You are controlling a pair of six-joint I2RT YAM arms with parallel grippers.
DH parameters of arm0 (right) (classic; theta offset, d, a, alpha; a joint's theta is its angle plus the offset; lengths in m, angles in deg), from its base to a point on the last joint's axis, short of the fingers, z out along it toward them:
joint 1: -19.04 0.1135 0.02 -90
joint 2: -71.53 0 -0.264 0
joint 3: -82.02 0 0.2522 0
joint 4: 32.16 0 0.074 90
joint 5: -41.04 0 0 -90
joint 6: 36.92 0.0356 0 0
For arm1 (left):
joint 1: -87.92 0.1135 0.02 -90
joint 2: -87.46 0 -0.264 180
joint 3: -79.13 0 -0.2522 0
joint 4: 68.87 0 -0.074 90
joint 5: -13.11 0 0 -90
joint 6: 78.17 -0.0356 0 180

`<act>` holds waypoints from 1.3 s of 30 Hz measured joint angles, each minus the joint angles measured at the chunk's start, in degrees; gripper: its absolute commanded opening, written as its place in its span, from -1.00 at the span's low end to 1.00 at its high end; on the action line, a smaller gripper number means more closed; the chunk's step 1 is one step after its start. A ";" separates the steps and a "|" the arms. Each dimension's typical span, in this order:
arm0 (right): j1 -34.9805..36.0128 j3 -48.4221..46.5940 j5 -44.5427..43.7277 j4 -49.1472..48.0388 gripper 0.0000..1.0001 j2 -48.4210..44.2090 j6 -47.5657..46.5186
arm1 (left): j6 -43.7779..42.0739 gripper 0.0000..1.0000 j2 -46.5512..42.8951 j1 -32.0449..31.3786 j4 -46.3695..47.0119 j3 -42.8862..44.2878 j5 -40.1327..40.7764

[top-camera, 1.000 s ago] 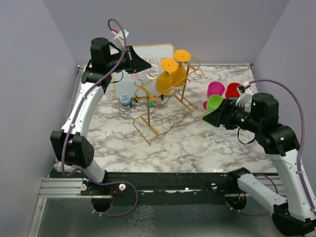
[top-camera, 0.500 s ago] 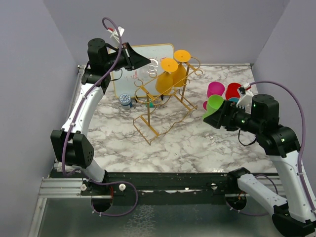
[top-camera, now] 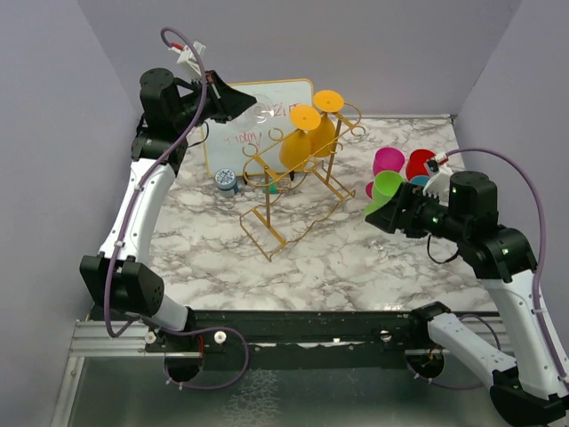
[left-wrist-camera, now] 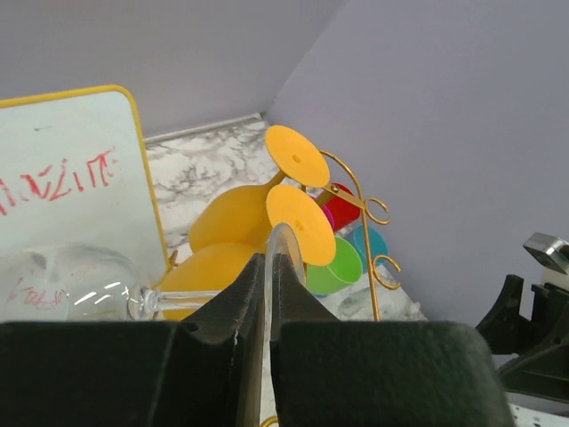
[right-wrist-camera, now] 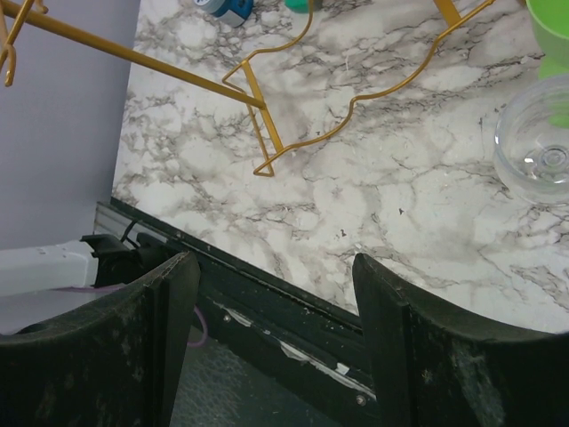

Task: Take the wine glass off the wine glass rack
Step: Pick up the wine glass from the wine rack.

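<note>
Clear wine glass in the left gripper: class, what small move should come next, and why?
Probably carry the clear wine glass a little leftward, away from the wine glass rack, then lower it toward bare table. The left gripper is shut on its foot, it appears free of the rails, and two orange glasses hang close beside it.

Left end effector [top-camera: 254, 110]: up high, pinched on the wine glass [top-camera: 267, 114] foot; open air above it.
Straight ahead: two yellow glasses [left-wrist-camera: 236, 218] hanging in the wine glass rack [top-camera: 257, 237], close, blocking the way.
To its left: whiteboard [left-wrist-camera: 71, 160], just beside the held bowl.
Right end effector [top-camera: 373, 212]: fingers apart, bare worktop [right-wrist-camera: 382, 187] beneath and ahead.
To its right: a clear glass [right-wrist-camera: 542, 151] and green cup [right-wrist-camera: 551, 22] stand near.
</note>
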 measured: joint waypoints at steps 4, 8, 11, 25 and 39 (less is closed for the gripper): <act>0.00 0.52 0.04 -0.26 0.51 -0.20 0.00 | -3.63 -1.00 -4.48 0.76 -4.09 -0.46 5.29; 0.00 1.55 0.09 -0.81 0.50 -0.46 -0.02 | -4.09 -1.00 -11.17 3.04 -4.00 -6.25 8.85; 0.00 2.10 0.28 -0.96 0.50 -0.42 -0.04 | -3.85 -1.00 -14.23 4.66 -4.81 -8.61 10.73; 0.00 4.90 3.15 -8.44 0.51 -2.51 0.26 | -2.25 -1.00 -31.80 5.46 -14.56 -19.41 14.53; 0.00 8.00 3.28 -14.27 0.50 -5.90 4.07 | 0.04 -1.00 -46.40 5.44 -19.56 -33.48 6.27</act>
